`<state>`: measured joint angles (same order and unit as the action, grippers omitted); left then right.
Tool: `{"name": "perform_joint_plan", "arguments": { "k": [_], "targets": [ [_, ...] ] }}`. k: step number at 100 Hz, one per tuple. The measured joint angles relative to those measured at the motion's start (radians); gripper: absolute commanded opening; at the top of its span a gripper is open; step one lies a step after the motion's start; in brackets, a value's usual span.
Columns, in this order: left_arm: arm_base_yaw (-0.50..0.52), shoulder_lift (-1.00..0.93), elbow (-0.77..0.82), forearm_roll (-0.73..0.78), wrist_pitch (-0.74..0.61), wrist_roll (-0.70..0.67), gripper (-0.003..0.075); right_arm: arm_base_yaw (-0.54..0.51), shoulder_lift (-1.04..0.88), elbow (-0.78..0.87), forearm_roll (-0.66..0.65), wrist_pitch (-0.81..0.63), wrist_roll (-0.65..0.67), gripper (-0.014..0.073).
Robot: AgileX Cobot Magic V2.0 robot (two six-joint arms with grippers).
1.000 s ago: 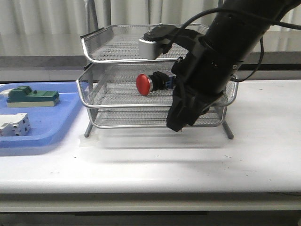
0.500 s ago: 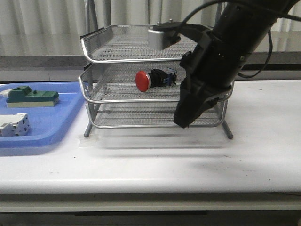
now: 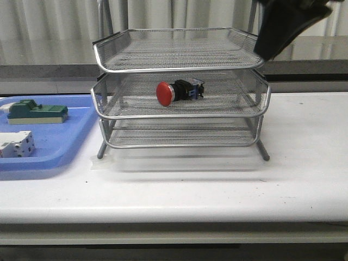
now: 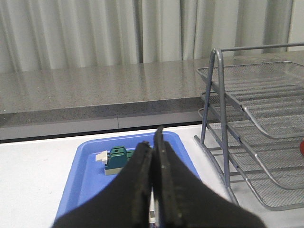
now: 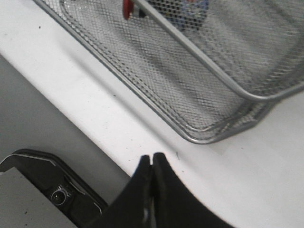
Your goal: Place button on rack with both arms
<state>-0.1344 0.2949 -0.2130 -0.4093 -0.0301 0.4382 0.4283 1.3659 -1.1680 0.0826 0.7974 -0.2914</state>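
The button point(image 3: 176, 92), with red cap, black body and blue rear block, lies on its side on the middle tier of the silver wire-mesh rack point(image 3: 179, 117). Its red cap also shows through the mesh in the right wrist view point(image 5: 129, 8). My right arm point(image 3: 288, 24) is a black shape at the top right of the front view, above the rack and clear of the button. My right gripper point(image 5: 152, 159) is shut and empty above the table. My left gripper point(image 4: 154, 142) is shut and empty, high above the blue tray point(image 4: 90, 166). The rack's side point(image 4: 256, 128) shows beside it.
The blue tray point(image 3: 60, 138) stands left of the rack and holds a green block point(image 3: 38, 112) and a white terminal block point(image 3: 16, 145). A dark device with a lens point(image 5: 57, 194) sits below the table's front edge. A grey ledge and curtains run behind the table.
My right arm has lifted up and to the right, away from the rack's front, and has nearly left the front view. The button stays on the middle tier.
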Motion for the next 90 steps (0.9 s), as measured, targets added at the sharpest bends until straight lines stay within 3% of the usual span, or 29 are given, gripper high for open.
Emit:
{"name": "perform_joint_plan", "arguments": {
  "k": [27,65,90],
  "targets": [
    [0.000,0.000,0.000,0.000,0.000,0.000,-0.0020,-0.002,-0.250,0.088,-0.077,0.031,0.110,-0.0060],
    [0.000,0.000,0.000,0.000,0.000,0.000,-0.0020,-0.002,-0.657,0.340,-0.281,0.055,0.406,-0.0060],
    [0.000,0.000,0.000,0.000,0.000,0.000,-0.0020,-0.002,-0.947,0.466,-0.299,0.100,0.449,-0.0060]
  ]
}}
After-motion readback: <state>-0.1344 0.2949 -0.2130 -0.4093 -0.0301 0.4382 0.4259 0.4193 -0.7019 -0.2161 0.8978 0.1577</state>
